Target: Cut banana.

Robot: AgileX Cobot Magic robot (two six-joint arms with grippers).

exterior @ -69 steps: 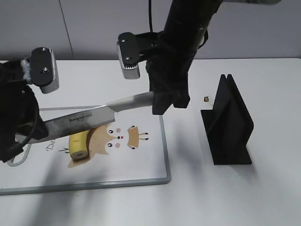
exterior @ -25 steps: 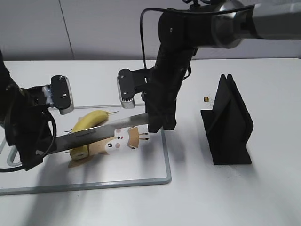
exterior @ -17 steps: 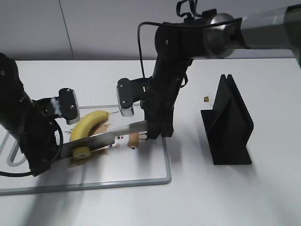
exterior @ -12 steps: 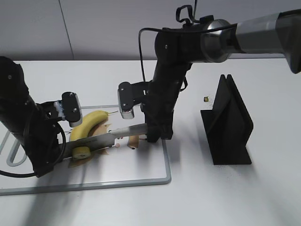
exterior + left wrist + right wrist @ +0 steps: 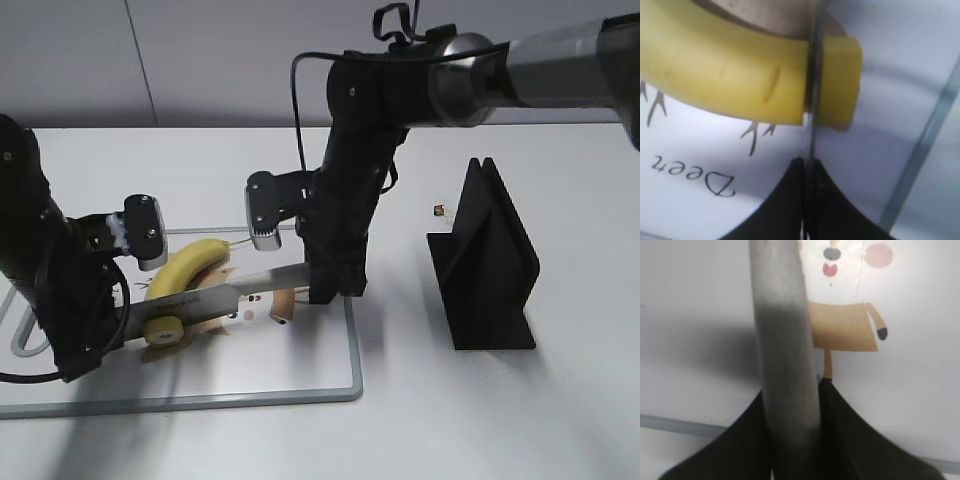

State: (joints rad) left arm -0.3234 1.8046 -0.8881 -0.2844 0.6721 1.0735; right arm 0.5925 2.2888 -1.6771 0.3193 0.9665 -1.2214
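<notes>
The yellow banana (image 5: 192,263) lies on the white cutting board (image 5: 300,384). A long steel knife (image 5: 225,295) lies across it near its flat cut end (image 5: 163,329). My right gripper (image 5: 325,283) is shut on the knife's grey handle (image 5: 782,340). My left gripper (image 5: 112,330) is shut on the blade's tip. In the left wrist view the thin blade (image 5: 813,100) stands in a slit between the banana (image 5: 725,75) and a short end piece (image 5: 841,82), with my left jaws (image 5: 806,167) pinching the blade below. My right jaws (image 5: 790,392) clamp the handle.
The board has a grey rim and a printed cartoon deer (image 5: 280,300). A black knife stand (image 5: 490,260) is on the table to the right. A small dark object (image 5: 438,210) lies behind it. A grey wall runs behind the table.
Both arms have come down with the knife. The blade was above the banana and now sits in it near the cut end.
</notes>
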